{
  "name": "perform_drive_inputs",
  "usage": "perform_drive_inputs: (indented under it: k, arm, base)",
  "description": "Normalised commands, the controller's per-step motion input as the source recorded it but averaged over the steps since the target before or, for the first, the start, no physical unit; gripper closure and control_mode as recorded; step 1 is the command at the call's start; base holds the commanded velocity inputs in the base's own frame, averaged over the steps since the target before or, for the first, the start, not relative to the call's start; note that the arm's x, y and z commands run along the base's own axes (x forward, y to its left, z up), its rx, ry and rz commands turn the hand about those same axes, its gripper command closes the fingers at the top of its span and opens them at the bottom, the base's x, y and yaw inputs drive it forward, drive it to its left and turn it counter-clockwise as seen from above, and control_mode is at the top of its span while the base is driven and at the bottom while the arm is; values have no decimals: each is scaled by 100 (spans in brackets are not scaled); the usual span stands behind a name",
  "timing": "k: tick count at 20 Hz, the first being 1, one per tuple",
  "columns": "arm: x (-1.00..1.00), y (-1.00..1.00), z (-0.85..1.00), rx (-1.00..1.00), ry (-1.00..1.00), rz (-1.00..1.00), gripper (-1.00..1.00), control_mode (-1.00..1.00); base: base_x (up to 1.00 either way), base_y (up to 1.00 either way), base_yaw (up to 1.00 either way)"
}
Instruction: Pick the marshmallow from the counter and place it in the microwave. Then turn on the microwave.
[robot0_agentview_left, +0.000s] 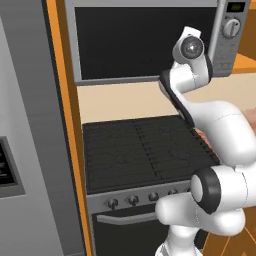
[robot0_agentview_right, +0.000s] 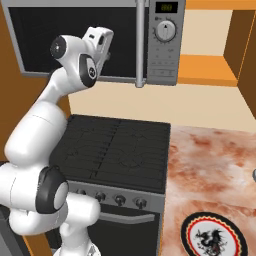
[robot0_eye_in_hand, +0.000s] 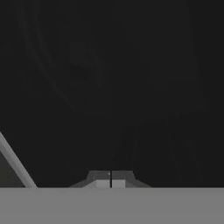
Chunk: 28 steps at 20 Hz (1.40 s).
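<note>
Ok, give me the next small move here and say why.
Probably slide the gripper sideways toward the microwave's control panel. The microwave door looks closed, the gripper is shut and sits right against the dark glass, so what seems left is turning it on; the dial is on the far side of the bar handle.

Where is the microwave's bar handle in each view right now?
Left base view: the bar handle runs vertically at upper right, just left of the dial.
Right base view: it hangs top centre, left of the dial.
Hand view: dark door glass; handle not identifiable.
Shared landmark: the round dial.
</note>
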Motion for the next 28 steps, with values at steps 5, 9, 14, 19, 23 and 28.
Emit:
perform_drive_inputs:
  k: [5, 9, 14, 19, 23, 28]
  arm:
    - [-30, -4, 5, 0, 0, 1, 100, -100]
    - [-46, -9, 0, 0, 0, 0, 100, -100]
    - [-49, -15, 0, 0, -2, 0, 100, -100]
    - [-49, -16, 3, 2, -4, 0, 100, -100]
    - [-38, -13, 0, 3, -4, 0, 100, -100]
    - [-37, -9, 4, 4, 0, 0, 100, -100]
  base:
    - [0, 0, 0]
    - [0, 0, 0]
    - [0, 0, 0]
    - [0, 0, 0]
    - [0, 0, 0]
    - [0, 0, 0]
